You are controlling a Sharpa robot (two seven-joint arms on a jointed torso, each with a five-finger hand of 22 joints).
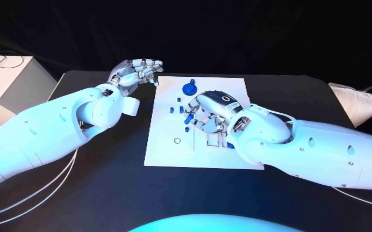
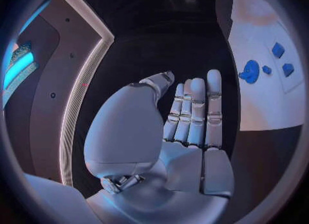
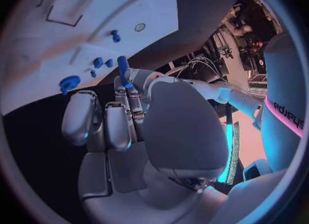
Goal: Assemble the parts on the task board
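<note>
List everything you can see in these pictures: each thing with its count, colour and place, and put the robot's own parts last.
Table: one, black, under everything.
Task board: one, white, middle of the table.
Round part: one, blue, at the board's far end.
Small parts: several, blue, on the board near the round part; exact count unclear.
Peg: one, blue, pinched in the right hand's fingers.
Box: one, white, beside the table on the robot's left.
Left hand: silver, holding nothing, off the board's far left corner.
Right hand: silver, over the board's middle.
</note>
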